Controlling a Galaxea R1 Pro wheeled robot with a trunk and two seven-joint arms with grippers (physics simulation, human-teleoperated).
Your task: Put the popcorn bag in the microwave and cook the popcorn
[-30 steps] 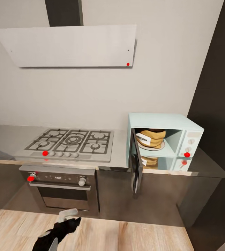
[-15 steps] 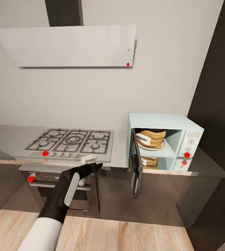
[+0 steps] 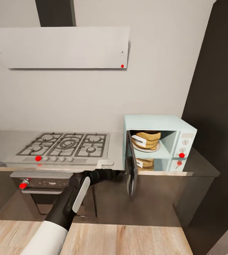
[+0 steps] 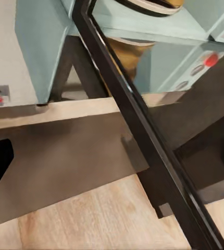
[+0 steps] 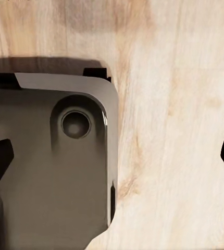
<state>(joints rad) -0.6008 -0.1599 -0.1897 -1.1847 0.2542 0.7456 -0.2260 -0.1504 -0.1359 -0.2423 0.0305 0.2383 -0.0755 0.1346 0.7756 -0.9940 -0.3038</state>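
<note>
Bag [image 3: 146, 139] sits inside the microwave [image 3: 159, 122] on its white plate [image 3: 152, 149], at the right end of the countertop [image 3: 117, 156]. Door [image 3: 131, 171] stands open, swung toward the near side. Left gripper [image 3: 116, 173] reaches just left of the door's edge; finger state cannot be told. Right gripper [image 5: 112, 151] hangs over the floor [image 5: 169, 104], fingers spread wide, empty. Loading looks done; the step in hand is closing. Next: push the door rightward until shut, then start heating.

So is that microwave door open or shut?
Open: the microwave door swings out edge-on, exposing the popcorn bag inside the microwave.
</note>
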